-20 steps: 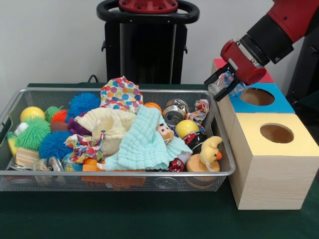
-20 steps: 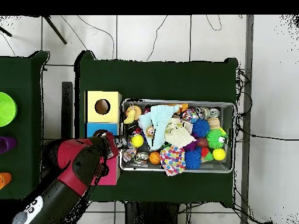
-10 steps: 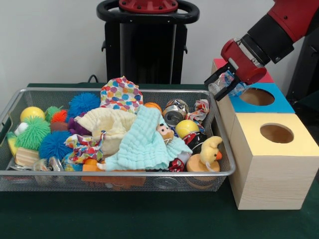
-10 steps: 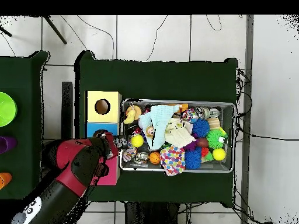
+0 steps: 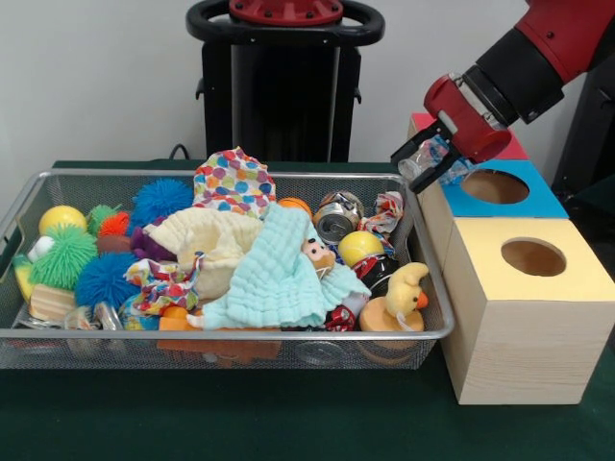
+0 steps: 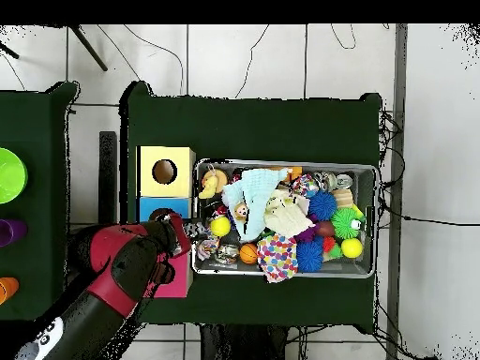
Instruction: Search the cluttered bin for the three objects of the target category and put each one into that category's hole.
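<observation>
My gripper (image 5: 417,170) hangs above the wire bin's (image 5: 240,335) right end, beside the blue box (image 5: 538,200) with its round hole (image 5: 496,186). It is shut on a crushed, clear plastic bottle (image 5: 436,158) with blue print. In the overhead view the gripper (image 6: 193,228) sits at the bin's (image 6: 281,163) left rim, next to the blue box (image 6: 146,207), with the bottle hidden there. A crushed can (image 5: 335,220) lies in the bin near a yellow ball (image 5: 359,246).
A yellow box (image 5: 519,327) with a hole (image 5: 533,257) stands in front of the blue one, and a pink box (image 5: 515,150) behind. The bin holds cloths (image 5: 279,274), spiky balls (image 5: 63,255), a duck toy (image 5: 404,293) and other clutter.
The gripper has stayed in place, with the bottle still in it. Nothing in the bin moved.
</observation>
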Controlling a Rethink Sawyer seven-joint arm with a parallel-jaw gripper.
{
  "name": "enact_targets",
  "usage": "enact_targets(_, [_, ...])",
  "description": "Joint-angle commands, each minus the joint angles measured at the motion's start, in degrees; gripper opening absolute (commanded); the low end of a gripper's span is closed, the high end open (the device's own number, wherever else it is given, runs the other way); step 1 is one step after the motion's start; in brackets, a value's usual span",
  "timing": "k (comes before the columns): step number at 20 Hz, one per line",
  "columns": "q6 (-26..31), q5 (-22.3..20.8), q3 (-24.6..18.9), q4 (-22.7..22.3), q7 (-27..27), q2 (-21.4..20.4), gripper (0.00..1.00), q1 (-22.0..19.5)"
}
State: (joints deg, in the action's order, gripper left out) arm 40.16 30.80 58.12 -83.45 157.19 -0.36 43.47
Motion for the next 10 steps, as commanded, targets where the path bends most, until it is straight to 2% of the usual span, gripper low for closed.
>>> enact_targets(1, [2.8, 3.4, -4.5, 2.7, 18.2, 3.0, 0.00, -0.7])
enact_targets(10, [3.3, 3.4, -4.4, 2.8, 18.2, 2.9, 0.00, -0.7])
